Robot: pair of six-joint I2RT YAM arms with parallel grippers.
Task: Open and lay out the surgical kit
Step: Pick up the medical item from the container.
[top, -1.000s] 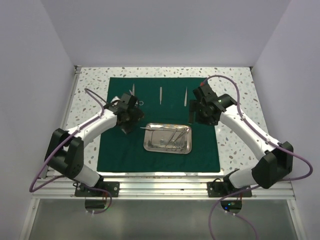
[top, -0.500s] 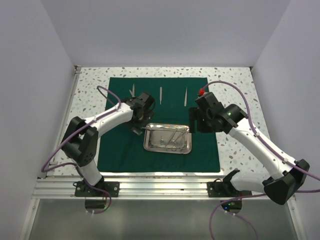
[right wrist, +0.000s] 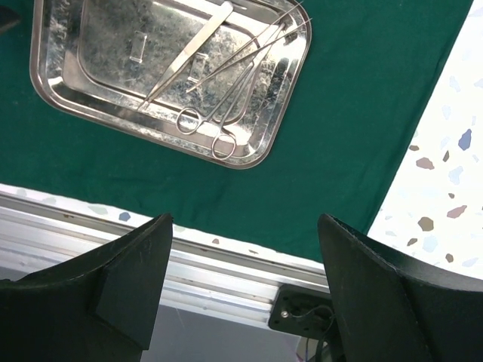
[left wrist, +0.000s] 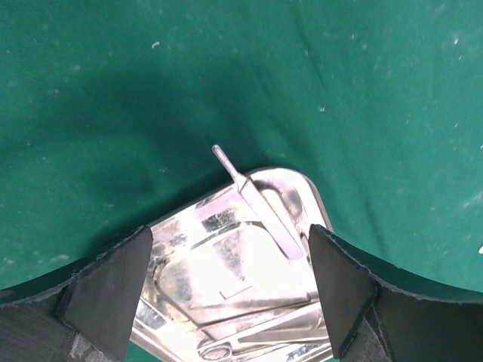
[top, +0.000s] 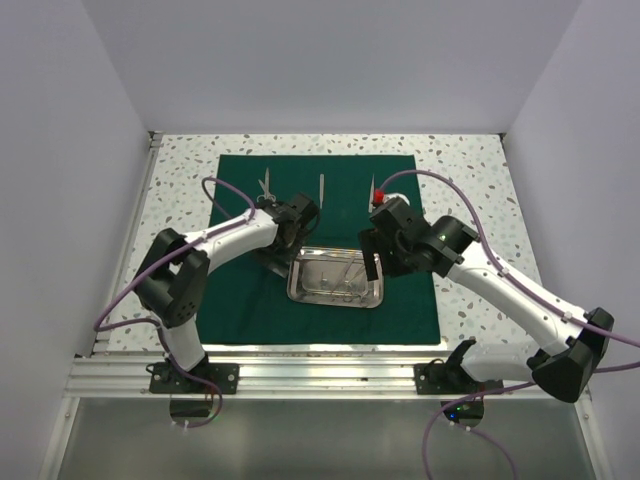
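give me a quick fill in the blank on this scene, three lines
1. The steel tray sits on a ____ cloth.
2. The left end effector and the right end effector both stand ____.
3. The ring-handled scissors lie inside the ____.

Missing words: green; open; tray

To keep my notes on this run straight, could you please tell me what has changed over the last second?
The left gripper swung right to the far left corner of the steel tray. The right gripper moved left and nearer, to the tray's right end. Both sets of jaws are open, holding nothing. The tray, the green drape and the instruments laid out beyond the tray stayed put.
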